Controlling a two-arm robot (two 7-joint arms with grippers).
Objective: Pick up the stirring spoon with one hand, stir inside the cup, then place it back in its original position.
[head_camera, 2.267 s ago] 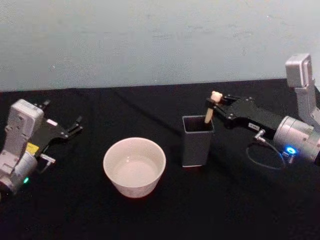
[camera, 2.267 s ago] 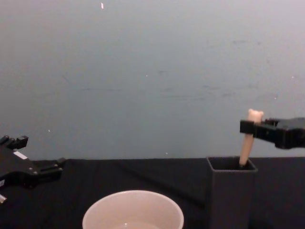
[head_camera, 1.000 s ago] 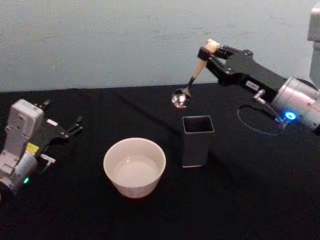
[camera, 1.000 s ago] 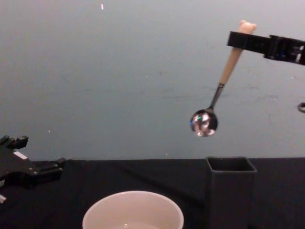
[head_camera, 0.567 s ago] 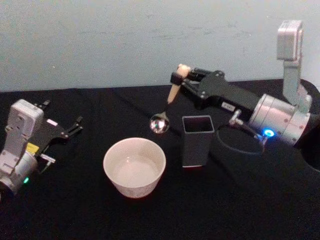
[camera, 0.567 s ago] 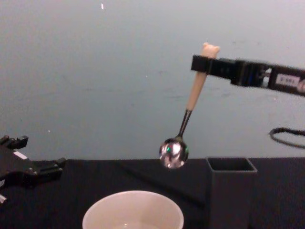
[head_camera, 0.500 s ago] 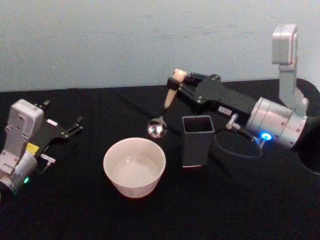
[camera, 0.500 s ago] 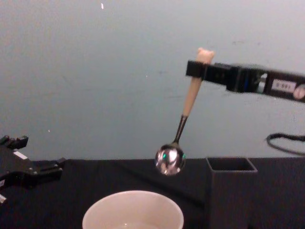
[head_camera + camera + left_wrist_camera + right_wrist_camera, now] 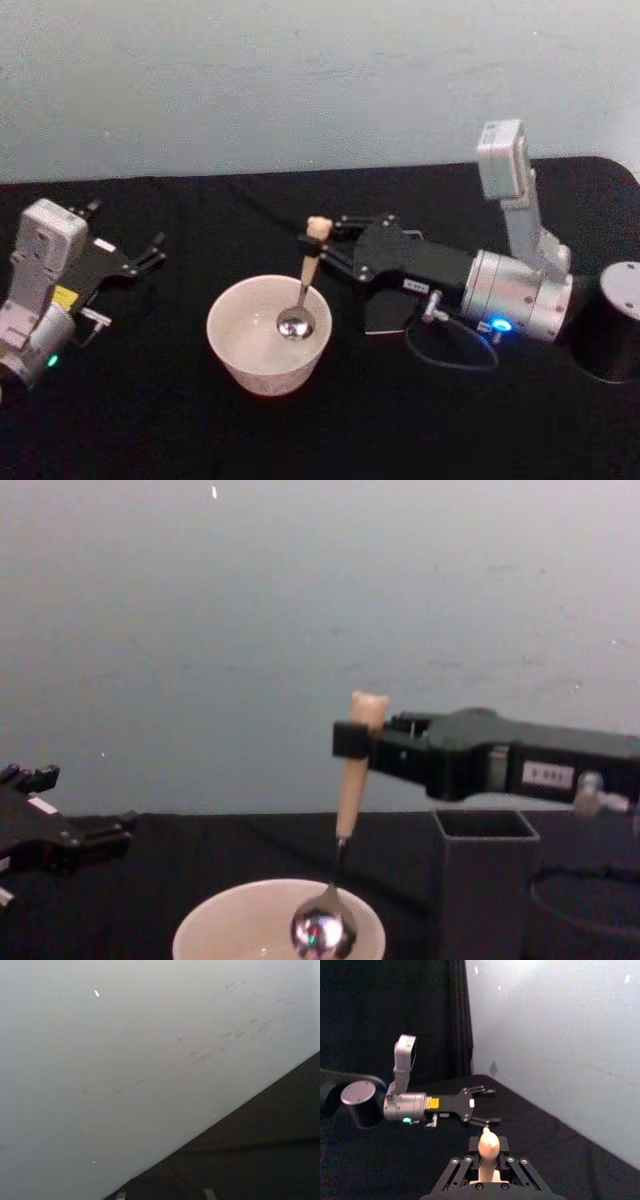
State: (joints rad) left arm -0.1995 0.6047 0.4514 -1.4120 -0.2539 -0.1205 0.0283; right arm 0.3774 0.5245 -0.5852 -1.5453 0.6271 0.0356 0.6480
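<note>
The stirring spoon (image 9: 308,262) hangs nearly upright over the cream-white cup (image 9: 250,372), its metal bowl (image 9: 295,323) down inside the cup's mouth. My right gripper (image 9: 313,243) is shut on the beige handle just below the bear head. From the chest view the spoon (image 9: 350,785) drops from the right gripper (image 9: 352,742) to the rim of the cup (image 9: 215,922). The right wrist view looks onto the bear head (image 9: 488,1144) between the fingers. My left gripper (image 9: 150,250) rests open at the table's left, well apart from the cup.
The dark grey square holder (image 9: 485,880) stands right of the cup, under my right forearm and mostly hidden in the head view (image 9: 385,318). A grey-topped dark cylinder (image 9: 622,288) sits at the far right edge. Black cloth covers the table; a pale wall runs behind.
My right gripper carried the spoon left and down, from high above the holder to over the cup. The spoon's bowl has dropped into the cup's mouth. The left arm stayed still.
</note>
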